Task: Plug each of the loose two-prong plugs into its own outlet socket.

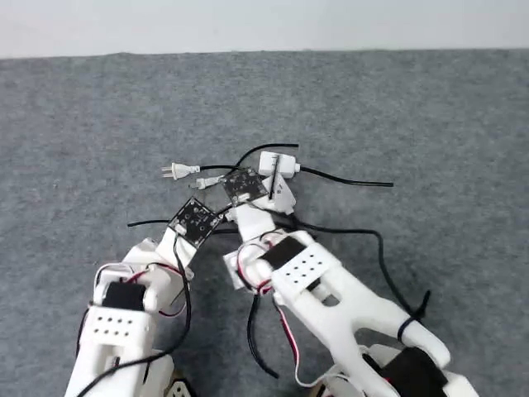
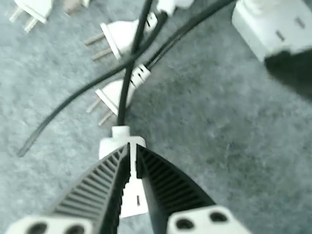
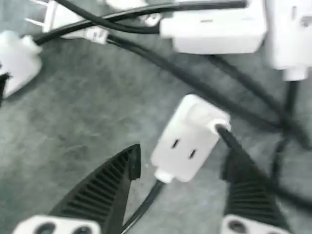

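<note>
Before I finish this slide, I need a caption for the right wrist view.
Open right gripper straddles a white outlet socket lying on grey carpet.

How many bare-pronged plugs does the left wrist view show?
3. Nearest plug beyond the left gripper, which is shut above a white outlet socket; second plug past it; third plug farthest, at the picture's edge. More may be hidden.

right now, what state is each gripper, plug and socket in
left gripper, shut, holding nothing
right gripper, open, straddling outlet socket
outlet socket, plug in one end, two other slots empty
nearer plug, unplugged, prongs bare
farther plug, unplugged, prongs bare
</note>
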Robot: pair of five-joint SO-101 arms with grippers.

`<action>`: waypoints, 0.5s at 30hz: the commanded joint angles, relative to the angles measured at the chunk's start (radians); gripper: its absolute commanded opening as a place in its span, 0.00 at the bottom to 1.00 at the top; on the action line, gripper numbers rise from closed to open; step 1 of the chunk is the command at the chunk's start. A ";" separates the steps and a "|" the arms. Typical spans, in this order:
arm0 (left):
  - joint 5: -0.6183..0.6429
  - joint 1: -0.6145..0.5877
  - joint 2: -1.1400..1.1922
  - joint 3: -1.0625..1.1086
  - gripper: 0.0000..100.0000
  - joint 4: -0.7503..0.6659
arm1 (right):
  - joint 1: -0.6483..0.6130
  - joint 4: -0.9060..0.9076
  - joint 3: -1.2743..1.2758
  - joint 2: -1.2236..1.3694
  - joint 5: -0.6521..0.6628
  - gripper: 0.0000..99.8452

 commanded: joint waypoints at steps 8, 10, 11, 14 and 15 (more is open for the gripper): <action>0.003 -0.011 -0.064 -0.002 0.01 -0.021 | 0.013 -0.035 -0.158 0.222 -0.046 0.21; 0.003 -0.011 -0.064 -0.001 0.01 -0.021 | 0.019 -0.018 -0.201 0.268 -0.029 0.12; 0.003 -0.011 -0.066 0.005 0.01 -0.021 | 0.027 -0.008 -0.216 0.283 -0.003 0.07; 0.003 -0.006 -0.066 0.008 0.01 -0.021 | 0.053 0.031 -0.242 0.308 0.048 0.02; 0.003 -0.006 -0.066 0.008 0.01 -0.021 | 0.067 0.056 -0.249 0.300 0.046 0.01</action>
